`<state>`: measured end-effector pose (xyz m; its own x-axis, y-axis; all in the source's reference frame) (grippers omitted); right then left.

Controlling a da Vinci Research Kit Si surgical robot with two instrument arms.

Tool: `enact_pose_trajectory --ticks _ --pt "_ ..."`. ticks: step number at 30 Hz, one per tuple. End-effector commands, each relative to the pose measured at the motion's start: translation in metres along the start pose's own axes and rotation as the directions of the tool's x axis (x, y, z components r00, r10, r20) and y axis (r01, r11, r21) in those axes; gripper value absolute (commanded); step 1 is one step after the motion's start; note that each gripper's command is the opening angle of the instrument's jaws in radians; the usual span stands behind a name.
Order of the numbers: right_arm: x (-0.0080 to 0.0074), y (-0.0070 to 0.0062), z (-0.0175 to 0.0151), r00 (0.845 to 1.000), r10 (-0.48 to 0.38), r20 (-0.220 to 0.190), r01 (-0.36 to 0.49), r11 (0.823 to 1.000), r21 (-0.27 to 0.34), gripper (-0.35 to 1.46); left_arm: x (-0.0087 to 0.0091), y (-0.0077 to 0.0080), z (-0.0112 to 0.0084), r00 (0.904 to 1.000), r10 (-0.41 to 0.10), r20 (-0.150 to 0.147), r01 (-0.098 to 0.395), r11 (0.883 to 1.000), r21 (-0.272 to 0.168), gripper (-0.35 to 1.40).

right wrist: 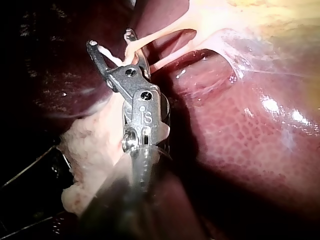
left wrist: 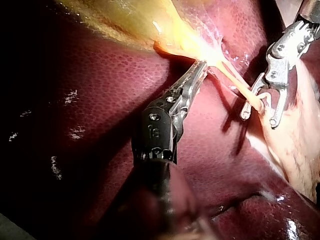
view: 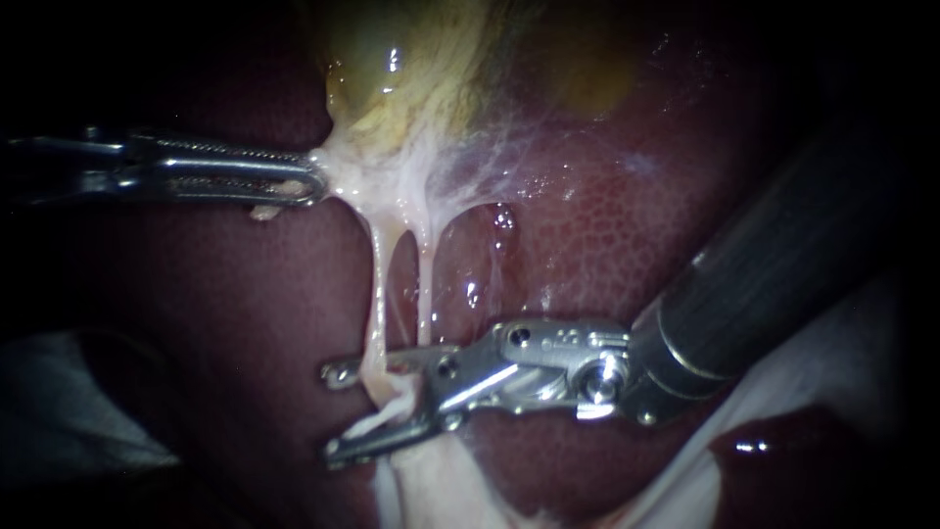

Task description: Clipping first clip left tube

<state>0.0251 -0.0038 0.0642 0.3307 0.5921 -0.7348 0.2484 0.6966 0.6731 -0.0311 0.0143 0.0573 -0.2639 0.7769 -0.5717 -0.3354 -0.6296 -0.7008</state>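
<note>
The right instrument stands wide open, holding a white clip; the left tube runs through its gap. The left instrument is clamped on the gallbladder where that tube begins.

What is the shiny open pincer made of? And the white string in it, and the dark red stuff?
Right instrument: looks like polished metal, silvery with bright glints. The left tube between its open jaws: soft wet tissue, pale, glossy, stretched thin. Liver: soft flesh, dark red, finely mottled, with a wet sheen.
</note>
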Motion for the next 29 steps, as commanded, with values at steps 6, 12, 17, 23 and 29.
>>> enact_pose_trajectory --ticks 6,12,17,23,29 --pt "-0.0003 0.0002 -0.0006 1.000 0.001 0.001 -0.001 1.000 0.000 0.01 0.0000 0.0000 0.0000 1.0000 0.001 0.000 -0.001 1.000 -0.001 -0.35" --pt "-0.0003 0.0002 -0.0008 1.000 0.001 0.001 -0.001 1.000 0.002 -0.33 0.0000 0.0000 0.0000 1.0000 0.000 0.000 0.000 1.000 -0.001 -0.35" --pt "-0.0005 0.0005 -0.0011 0.999 0.042 0.000 -0.042 0.999 0.003 -0.35 0.0000 0.0000 0.0001 1.0000 0.000 0.000 0.000 1.000 0.000 -0.35" --pt "-0.0009 0.0008 -0.0015 0.999 0.046 0.001 -0.046 0.999 0.005 -0.35 0.0000 0.0000 0.0001 1.0000 0.000 0.000 0.000 1.000 0.000 -0.35" --pt "-0.0009 0.0009 -0.0015 0.999 0.052 0.001 -0.052 0.999 0.005 -0.35 0.0001 0.0000 0.0001 1.0000 0.000 0.000 0.000 1.000 -0.001 -0.35"
